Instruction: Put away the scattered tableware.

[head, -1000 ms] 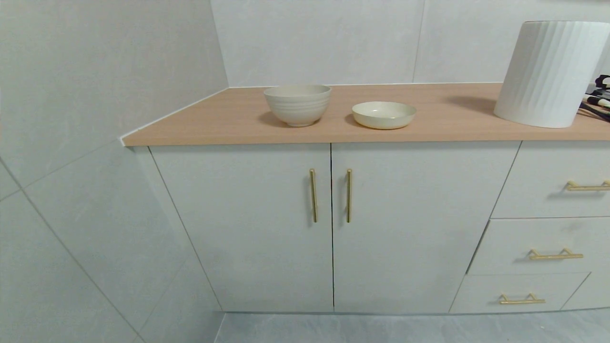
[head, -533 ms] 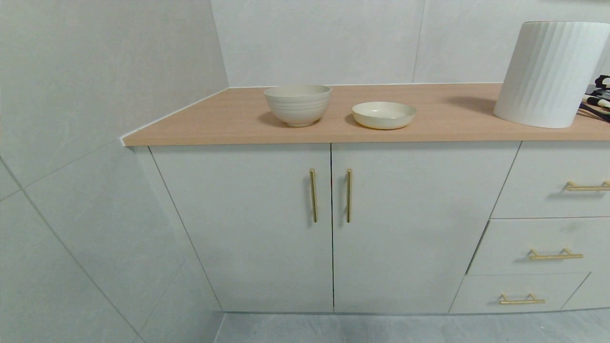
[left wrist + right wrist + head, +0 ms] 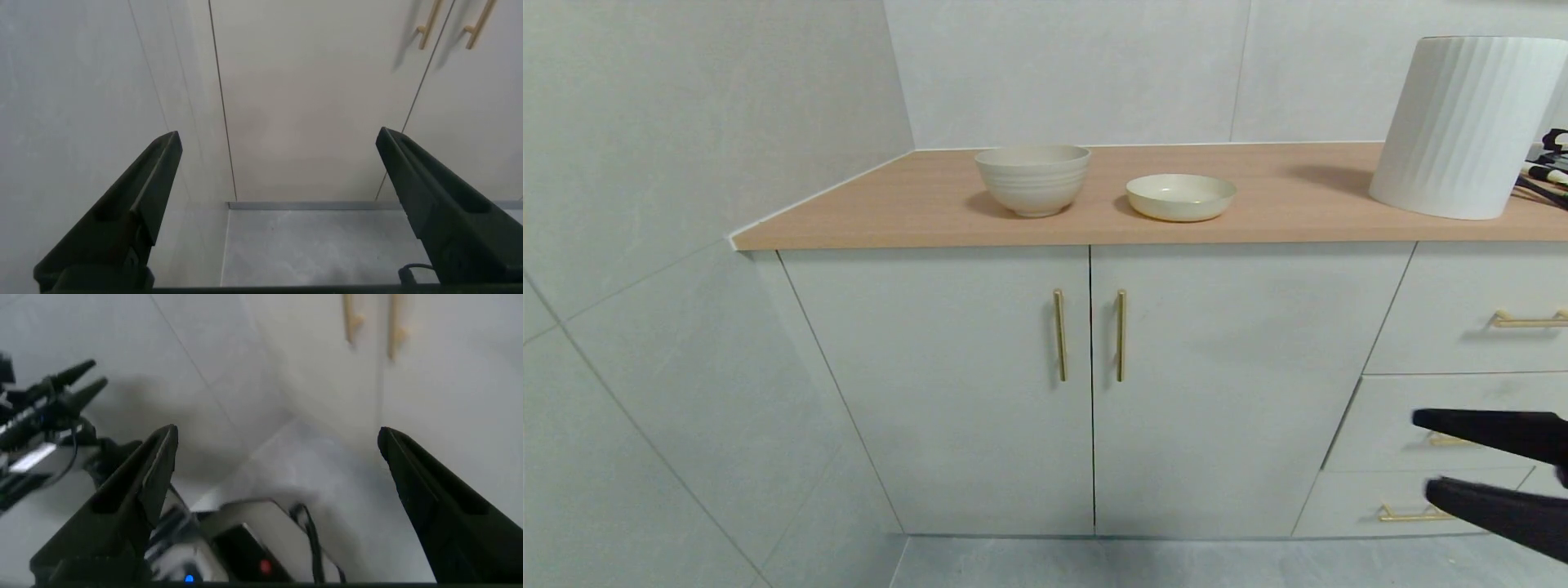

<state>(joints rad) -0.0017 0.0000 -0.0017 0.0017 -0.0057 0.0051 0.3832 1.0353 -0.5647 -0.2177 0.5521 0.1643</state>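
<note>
On the wooden countertop (image 3: 915,204) stand a ribbed beige bowl (image 3: 1032,180) and, to its right, a shallow cream dish (image 3: 1180,197). Below them are two shut cabinet doors with gold handles (image 3: 1059,335) (image 3: 1121,335). My right gripper (image 3: 1425,453) is open and empty, low at the right in front of the drawers, far below the dish. My left gripper (image 3: 278,139) is open too, holding nothing, and faces the lower cabinet door (image 3: 319,106) and the floor. In the right wrist view the right gripper (image 3: 276,439) is open toward the door handles (image 3: 353,318).
A tall white ribbed cylinder (image 3: 1466,126) stands at the countertop's right end, with dark utensils (image 3: 1547,167) behind it. Three drawers with gold pulls (image 3: 1531,320) sit to the right of the doors. A tiled wall (image 3: 686,122) closes the left side.
My right gripper has come into the head view at the lower right. The bowl, the dish and the doors have not moved.
</note>
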